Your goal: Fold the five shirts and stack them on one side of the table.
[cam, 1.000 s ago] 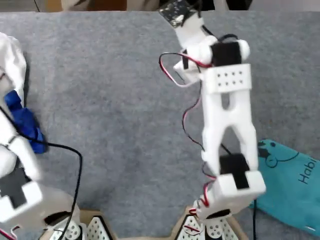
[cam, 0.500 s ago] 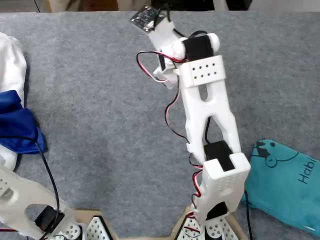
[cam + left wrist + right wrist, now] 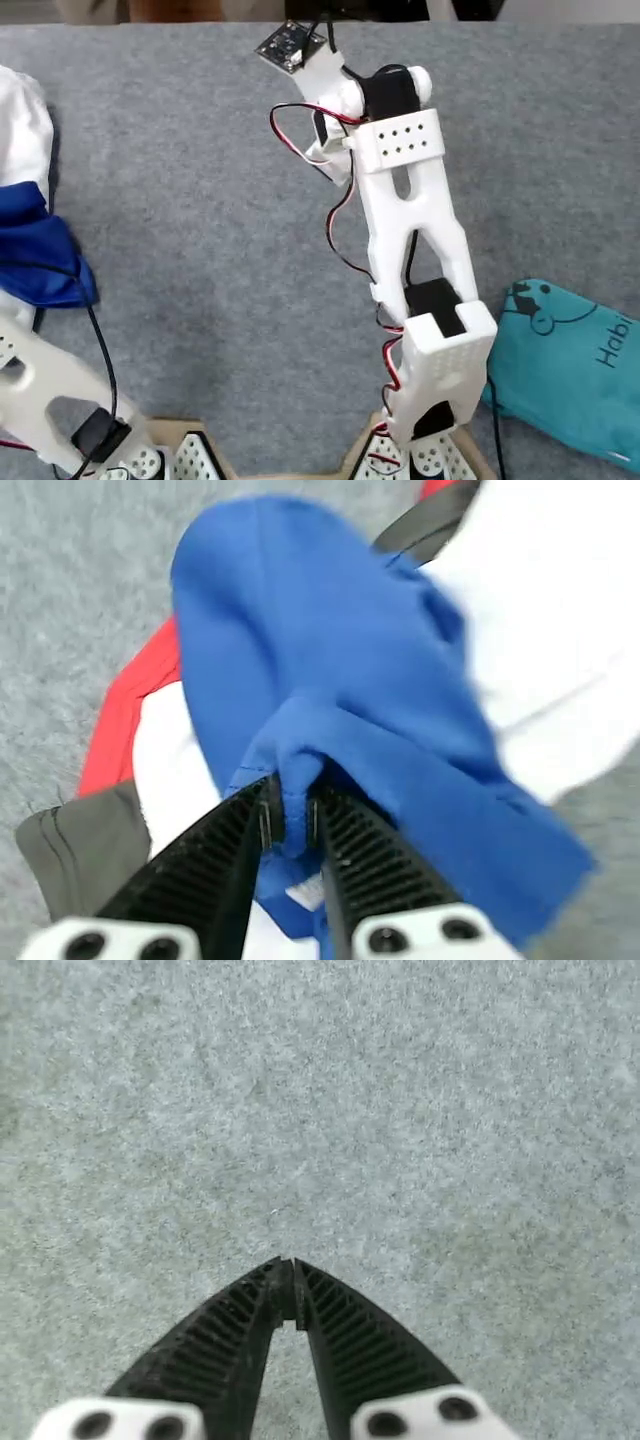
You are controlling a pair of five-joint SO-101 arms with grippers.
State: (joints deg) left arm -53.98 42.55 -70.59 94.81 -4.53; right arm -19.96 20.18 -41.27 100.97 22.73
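The left gripper [image 3: 292, 815] pinches a fold of the blue shirt [image 3: 330, 650] over a heap [image 3: 560, 630] of white and red cloth, at the left edge of the grey mat [image 3: 200, 200]. The right gripper [image 3: 291, 1295] hangs pressed together above that mat. The teal cloth [image 3: 570, 370] is cut off at the right edge.

— What lies under the right gripper [image 3: 291, 1272]?
— A grey, felt-like table cover [image 3: 420, 1110]. It is flat and speckled, and it spreads ahead of the fingers [image 3: 240, 1330] and out to both sides of them.
— And farther ahead of them?
— In the high view the cover ends at a straight far edge. Beyond it show a brown surface [image 3: 180, 9] and, beside that, a dark patch [image 3: 420, 8]. The light is soft and even, with faint shadows.
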